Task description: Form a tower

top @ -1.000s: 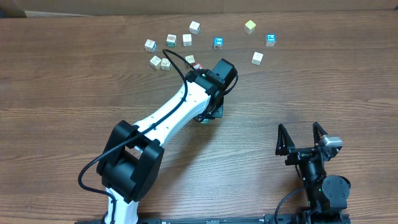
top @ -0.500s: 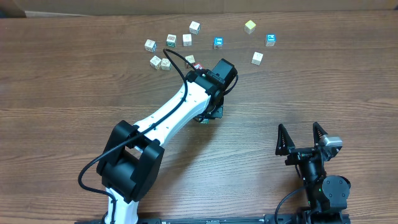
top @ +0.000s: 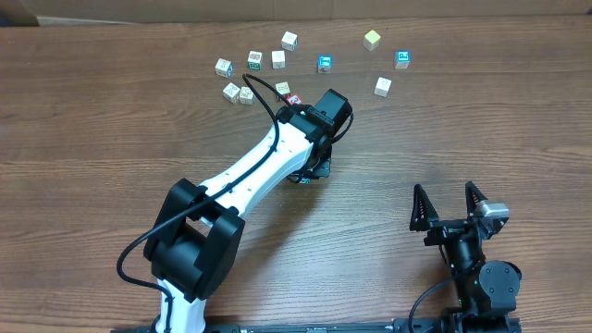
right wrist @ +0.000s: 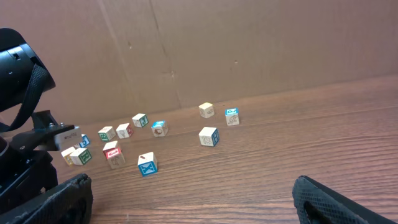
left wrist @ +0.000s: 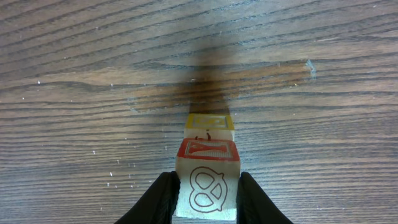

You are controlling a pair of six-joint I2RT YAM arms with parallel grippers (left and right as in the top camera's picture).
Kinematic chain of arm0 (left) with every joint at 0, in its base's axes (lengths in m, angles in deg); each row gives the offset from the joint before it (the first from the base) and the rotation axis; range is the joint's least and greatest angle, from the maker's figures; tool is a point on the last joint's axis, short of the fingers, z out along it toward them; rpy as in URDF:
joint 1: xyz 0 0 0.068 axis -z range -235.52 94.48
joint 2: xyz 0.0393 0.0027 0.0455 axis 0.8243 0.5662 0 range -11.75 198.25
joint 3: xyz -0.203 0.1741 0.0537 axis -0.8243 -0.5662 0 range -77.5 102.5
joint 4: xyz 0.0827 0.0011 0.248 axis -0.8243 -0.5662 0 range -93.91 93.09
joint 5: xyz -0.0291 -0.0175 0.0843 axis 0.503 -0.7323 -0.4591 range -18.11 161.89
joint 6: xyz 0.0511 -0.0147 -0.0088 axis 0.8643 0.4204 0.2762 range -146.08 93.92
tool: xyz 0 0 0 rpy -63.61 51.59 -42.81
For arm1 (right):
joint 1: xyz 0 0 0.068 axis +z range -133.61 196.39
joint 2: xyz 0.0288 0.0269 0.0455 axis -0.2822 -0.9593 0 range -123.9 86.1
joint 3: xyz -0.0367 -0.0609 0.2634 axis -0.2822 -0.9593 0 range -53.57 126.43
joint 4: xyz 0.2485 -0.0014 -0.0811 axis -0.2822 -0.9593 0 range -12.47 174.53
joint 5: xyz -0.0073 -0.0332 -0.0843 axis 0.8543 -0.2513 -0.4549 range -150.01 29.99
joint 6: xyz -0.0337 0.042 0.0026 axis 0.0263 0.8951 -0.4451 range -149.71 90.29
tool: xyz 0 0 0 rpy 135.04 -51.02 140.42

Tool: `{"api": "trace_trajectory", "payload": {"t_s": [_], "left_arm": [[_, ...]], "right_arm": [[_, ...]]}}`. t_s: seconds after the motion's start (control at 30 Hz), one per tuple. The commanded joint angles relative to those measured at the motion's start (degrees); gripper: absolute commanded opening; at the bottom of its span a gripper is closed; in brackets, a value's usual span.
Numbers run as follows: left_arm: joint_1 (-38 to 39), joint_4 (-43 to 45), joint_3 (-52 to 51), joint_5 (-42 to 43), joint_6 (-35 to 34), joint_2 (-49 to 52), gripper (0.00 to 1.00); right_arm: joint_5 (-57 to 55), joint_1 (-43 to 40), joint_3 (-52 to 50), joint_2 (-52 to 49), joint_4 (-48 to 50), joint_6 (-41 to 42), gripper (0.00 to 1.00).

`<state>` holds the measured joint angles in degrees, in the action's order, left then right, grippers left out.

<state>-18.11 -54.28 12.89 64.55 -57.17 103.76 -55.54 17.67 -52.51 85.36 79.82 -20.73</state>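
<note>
Left pincer [left wrist: 206,186] clenched on the tower's top cube [left wrist: 207,168]; right pincer [top: 449,205] released, jaws wide.
You are handling light, rigid wooden cubes, probably smooth-faced. The tower [left wrist: 209,127] looks narrow and tip-prone, so grip only flat opposite sides. Red print on top, yellow beneath, pale wood, standing on the table [top: 111,139]. Loose cubes [top: 278,59] lie beyond the tower; the right pincer sits well apart from it.

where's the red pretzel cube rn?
Left wrist view, bottom centre: red pretzel cube between the jaws of the left gripper, yellow-edged cube just beyond it.
</note>
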Motion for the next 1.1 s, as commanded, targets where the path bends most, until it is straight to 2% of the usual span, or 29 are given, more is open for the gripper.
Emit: {"api": "trace_trajectory", "payload": {"t_s": [0.0,0.87,1.07], "left_arm": [[-0.09,0.09,-0.35,-1.01,1.33,1.01,0.25],[-0.09,0.52,-0.35,-1.01,1.33,1.03,0.3],[-0.09,0.83,-0.35,-1.01,1.31,1.03,0.35]], "right_arm": [[-0.31,0.37,-0.59,0.57,0.26,-0.5,1.0],[-0.31,0.37,-0.59,0.57,0.26,-0.48,1.0],[-0.31,0.37,-0.59,0.57,0.26,-0.48,1.0]]}}
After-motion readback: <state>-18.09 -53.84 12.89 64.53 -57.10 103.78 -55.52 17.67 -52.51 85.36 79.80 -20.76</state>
